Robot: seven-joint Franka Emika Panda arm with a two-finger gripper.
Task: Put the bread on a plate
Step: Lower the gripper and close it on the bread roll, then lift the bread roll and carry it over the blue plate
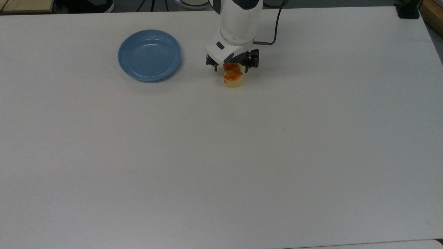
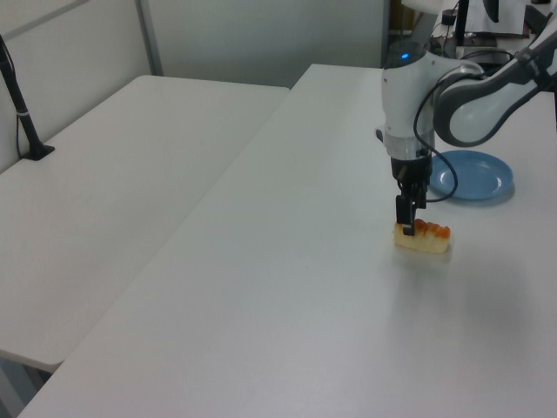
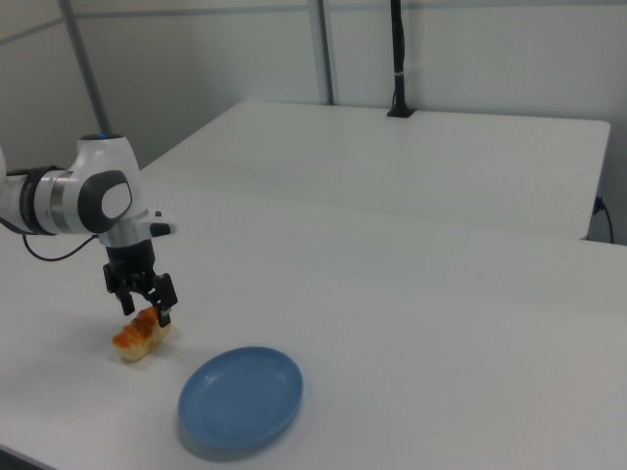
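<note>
The bread is seen lying flat on the white surface, apart from the plate, which sits to the bread's left in the top view and holds nothing. The gripper is lowered over the bread, its fingers spread, one on each long side of the loaf and not yet pressed against it. In the top view the bread's long axis runs from the arm toward the near edge of the surface, so the fingers are set across the short width, which is judged the right way to take it. In the left view the gripper is placed at one end of the bread rather than over its middle, but in the right view the gripper stands roughly over the middle of the bread. An off-centre hold is therefore possible, and some tilting of the free end could follow once the loaf is lifted. The grasp is judged to be the step in hand; the carry across to the plate is yet to be made.
</note>
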